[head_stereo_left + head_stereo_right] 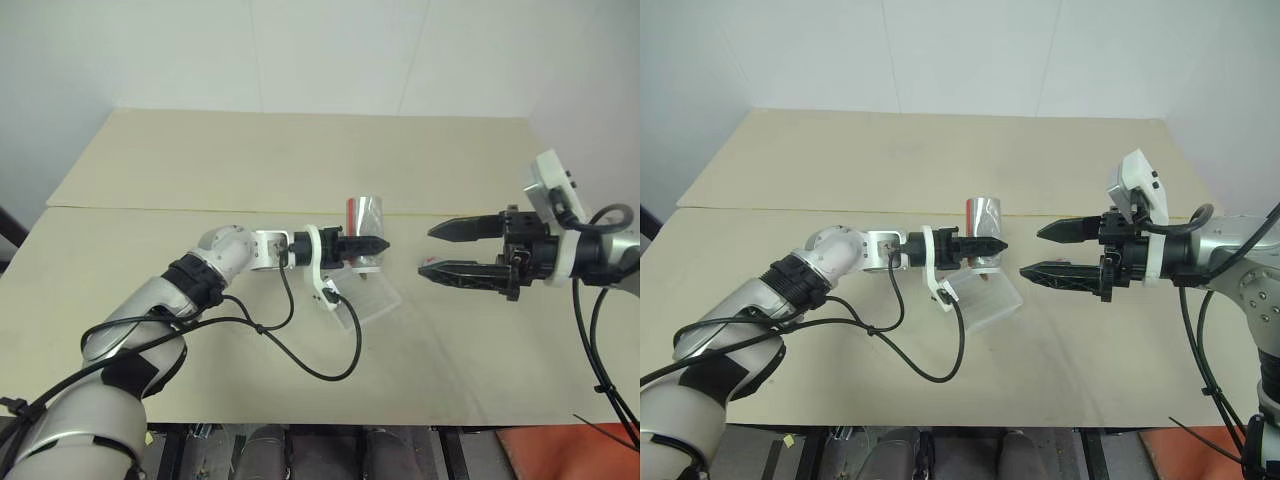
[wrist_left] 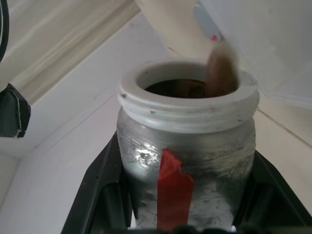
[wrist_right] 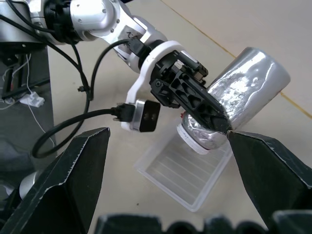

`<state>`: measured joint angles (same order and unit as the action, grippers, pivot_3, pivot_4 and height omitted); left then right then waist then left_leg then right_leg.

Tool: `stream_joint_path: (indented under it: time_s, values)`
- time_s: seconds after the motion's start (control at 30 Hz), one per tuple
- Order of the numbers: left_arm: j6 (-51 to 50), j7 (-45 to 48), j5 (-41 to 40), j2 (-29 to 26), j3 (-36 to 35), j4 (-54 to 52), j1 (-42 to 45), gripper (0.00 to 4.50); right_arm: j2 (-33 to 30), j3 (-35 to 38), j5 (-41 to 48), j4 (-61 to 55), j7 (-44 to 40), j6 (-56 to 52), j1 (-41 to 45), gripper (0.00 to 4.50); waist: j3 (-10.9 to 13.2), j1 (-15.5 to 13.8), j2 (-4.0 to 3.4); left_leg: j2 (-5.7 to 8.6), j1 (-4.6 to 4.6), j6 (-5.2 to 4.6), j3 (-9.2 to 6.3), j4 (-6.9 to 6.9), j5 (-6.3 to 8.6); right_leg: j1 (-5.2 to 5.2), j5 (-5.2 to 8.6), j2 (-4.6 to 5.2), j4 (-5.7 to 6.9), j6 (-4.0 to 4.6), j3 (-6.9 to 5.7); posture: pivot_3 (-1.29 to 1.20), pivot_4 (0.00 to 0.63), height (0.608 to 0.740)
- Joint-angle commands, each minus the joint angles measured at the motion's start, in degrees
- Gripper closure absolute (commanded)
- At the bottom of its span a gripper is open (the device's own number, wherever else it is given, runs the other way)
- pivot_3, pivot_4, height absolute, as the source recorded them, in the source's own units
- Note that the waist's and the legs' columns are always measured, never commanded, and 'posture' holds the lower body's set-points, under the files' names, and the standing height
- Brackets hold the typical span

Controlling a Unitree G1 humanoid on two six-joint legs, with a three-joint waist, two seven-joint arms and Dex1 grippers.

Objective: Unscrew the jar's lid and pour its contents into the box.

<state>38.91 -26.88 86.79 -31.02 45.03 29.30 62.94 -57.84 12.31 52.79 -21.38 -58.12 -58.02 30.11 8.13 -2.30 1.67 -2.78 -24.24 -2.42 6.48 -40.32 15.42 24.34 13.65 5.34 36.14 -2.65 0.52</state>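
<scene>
Left end effector clamped on the jar, lid off, held tipped with its long axis slanting, mouth down over the box on the surface; contents spilling out. Right end effector spread apart, empty, just beside.

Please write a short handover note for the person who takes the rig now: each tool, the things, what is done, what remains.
Left tool: shut on the jar, tipped mouth-down over the box.
Right tool: open, holding nothing, level beside the jar.
Box lies on the table under the jar.
Done: the jar's mouth is open, no lid on it; a brown bit is leaving the mouth.
Left: finish emptying the jar into the box.
</scene>
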Motion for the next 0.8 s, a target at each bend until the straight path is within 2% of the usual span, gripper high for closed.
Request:
stream_joint_path:
  time_s: [0.03, 0.3, 0.43, 0.6, 0.67, 0.73, 0.8]
  values:
    - [-0.78, -2.09, -0.52, -0.65, 0.54, -1.43, 1.47, 2.48, -0.44, 2.12, 1.01, -1.13, 0.80, 0.30, 0.04, 0.03, 0.00, 0.00, 0.00, 0.00, 0.00, 0.00, 0.00, 0.00, 0.00, 0.00, 0.00, 0.00, 0.01, 0.00, 0.00, 0.00, 0.150, 0.740]
    - [1.07, -0.07, -4.94, -1.78, 0.08, -0.65, 1.27, 2.48, -0.35, 1.70, 0.65, -1.64, 1.31, 1.31, -0.87, 0.03, 0.00, -0.04, 0.00, 0.00, -0.01, 0.05, 0.01, -0.02, -0.03, 0.00, 0.00, 0.02, 0.00, 0.00, -0.01, 0.00, 0.150, 0.740]
    - [4.92, 4.25, -17.45, -1.07, -5.12, 4.89, 0.96, 2.48, 0.30, 2.11, 0.49, -2.09, 2.13, 1.93, -2.09, 0.03, 0.00, 0.01, 0.00, -0.01, -0.01, 0.13, 0.01, -0.05, -0.08, -0.01, 0.00, 0.02, 0.03, 0.00, -0.01, 0.00, 0.150, 0.740]
    - [4.19, 12.44, -32.15, -1.06, -12.87, 9.15, 0.20, 2.48, 1.22, 2.07, -0.42, -2.24, 2.73, 4.07, -3.30, 0.03, 0.00, 0.14, 0.00, -0.02, 0.00, 0.21, 0.01, -0.08, -0.12, 0.00, 0.00, 0.01, 0.05, 0.00, -0.02, 0.00, 0.150, 0.740]
    - [2.43, 17.24, -39.86, -0.34, -17.13, 10.32, -0.56, 2.48, 1.94, 1.68, -1.16, -2.01, 3.28, 5.01, -3.49, 0.03, 0.00, 0.19, 0.00, -0.01, 0.00, 0.25, 0.01, -0.08, -0.14, 0.00, 0.00, 0.00, 0.04, 0.00, -0.01, 0.00, 0.150, 0.740]
    - [-0.25, 26.91, -52.93, 2.21, -22.15, 10.59, -2.87, 2.48, 2.46, 1.51, -1.69, -2.00, 3.46, 5.89, -3.72, 0.03, -0.01, 0.23, -0.01, -0.02, 0.00, 0.27, 0.01, -0.09, -0.16, -0.01, 0.00, 0.00, 0.05, 0.00, -0.03, 0.00, 0.150, 0.740]
    - [-3.63, 34.09, -62.36, 4.28, -26.19, 9.13, -5.13, 2.48, 3.02, 1.44, -1.90, -1.99, 3.75, 6.42, -3.67, 0.03, -0.01, 0.18, -0.02, -0.03, 0.02, 0.35, 0.01, -0.11, -0.21, -0.03, 0.00, 0.00, 0.07, 0.00, -0.04, 0.00, 0.150, 0.740]
